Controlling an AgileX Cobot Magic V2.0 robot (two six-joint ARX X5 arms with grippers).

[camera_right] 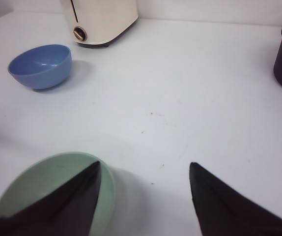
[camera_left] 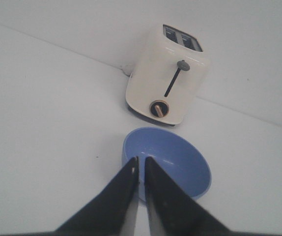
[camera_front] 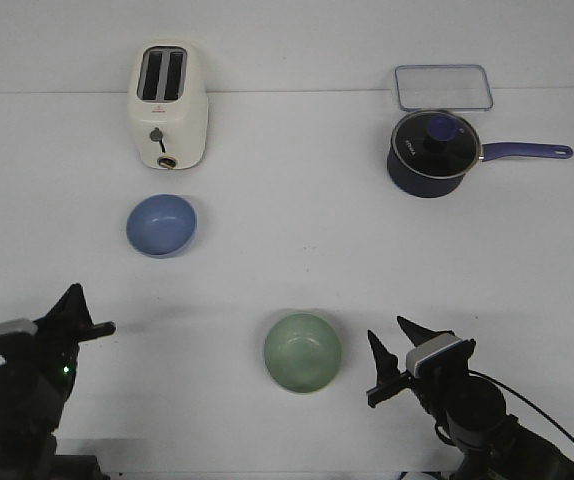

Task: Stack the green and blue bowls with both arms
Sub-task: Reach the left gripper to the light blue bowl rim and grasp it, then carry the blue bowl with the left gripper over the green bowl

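Green bowl [camera_front: 302,352]: pale sage, matte, round and plain, upright near the front of the white desk [camera_front: 297,250], just beside the right tool [camera_front: 392,362]. Blue bowl [camera_front: 161,224]: periwinkle, same shape and seemingly same size, upright farther back on the left, just in front of the cream toaster [camera_front: 168,104], well apart from the green one. Both empty, neither touched.

Right tool: prongs spread wide, nothing between them; in the right wrist view, one black finger [camera_right: 62,206] over the green bowl's rim, the other over bare desk. Left tool [camera_front: 85,315]: raised at the front left corner, prongs drawn almost together with only a thin slit between, holding nothing, aimed at the blue bowl in the left wrist view.

Judged an opening step: approach under way, no grasp yet, stacking not begun. Next move likely calls for lowering the right tool so one prong drops inside the green bowl's wall and one outside, then pinching the rim; for the left, opening up first, then reaching forward to the blue bowl's near edge. Smooth thin rims, likely to slip if pinched shallowly.

Farther out: dark navy saucepan [camera_front: 429,155] with glass lid and long handle at back right, a clear rectangular container lid [camera_front: 443,87] behind it.
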